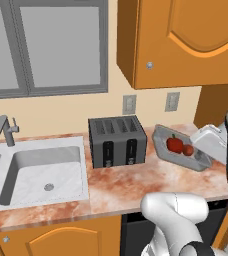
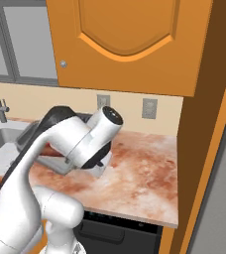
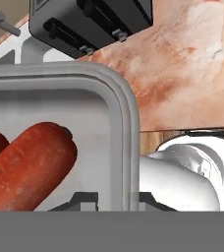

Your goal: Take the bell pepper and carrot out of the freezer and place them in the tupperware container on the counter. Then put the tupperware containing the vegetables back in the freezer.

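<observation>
The counter (image 1: 151, 180) under me looks like polished stone — pinkish-brown, marbled, faintly glossy. The tupperware container (image 3: 119, 113) I hold reads as smooth matt grey plastic with a rounded rim. In it the bell pepper (image 1: 174, 144) is glossy red; the carrot (image 3: 30, 167) has a duller, finely streaked orange-red skin. At the upper left of the hand view, the toaster (image 3: 92, 19) is matt black — the cabinets (image 1: 186, 40) look like satin orange wood.
</observation>
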Controlling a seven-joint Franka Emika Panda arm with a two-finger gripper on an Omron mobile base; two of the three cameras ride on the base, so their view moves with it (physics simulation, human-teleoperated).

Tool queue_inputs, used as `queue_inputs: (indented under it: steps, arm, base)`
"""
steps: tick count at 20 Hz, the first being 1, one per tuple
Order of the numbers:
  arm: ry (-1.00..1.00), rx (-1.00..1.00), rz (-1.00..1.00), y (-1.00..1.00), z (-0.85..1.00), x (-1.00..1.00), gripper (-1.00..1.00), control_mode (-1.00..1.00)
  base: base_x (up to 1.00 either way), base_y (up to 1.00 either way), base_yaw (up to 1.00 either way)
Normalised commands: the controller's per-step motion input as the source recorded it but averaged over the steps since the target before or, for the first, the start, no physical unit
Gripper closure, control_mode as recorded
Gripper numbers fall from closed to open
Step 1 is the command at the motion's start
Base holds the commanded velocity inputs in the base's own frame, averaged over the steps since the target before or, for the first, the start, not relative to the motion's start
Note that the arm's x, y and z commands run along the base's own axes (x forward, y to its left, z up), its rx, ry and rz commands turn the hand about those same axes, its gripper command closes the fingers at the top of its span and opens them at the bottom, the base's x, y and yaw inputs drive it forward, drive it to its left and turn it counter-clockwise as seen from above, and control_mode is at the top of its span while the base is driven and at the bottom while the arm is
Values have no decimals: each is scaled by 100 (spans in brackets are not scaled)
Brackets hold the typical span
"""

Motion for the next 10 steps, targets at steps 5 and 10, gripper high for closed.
queue_inputs:
  steps: [5,10]
  arm:
    - [-4,1,0,36,92,-56,100,-100]
    - [-1,3,-1,21,56,-71,100,-100]
  base:
    - [0,0,0]
    - [0,0,0]
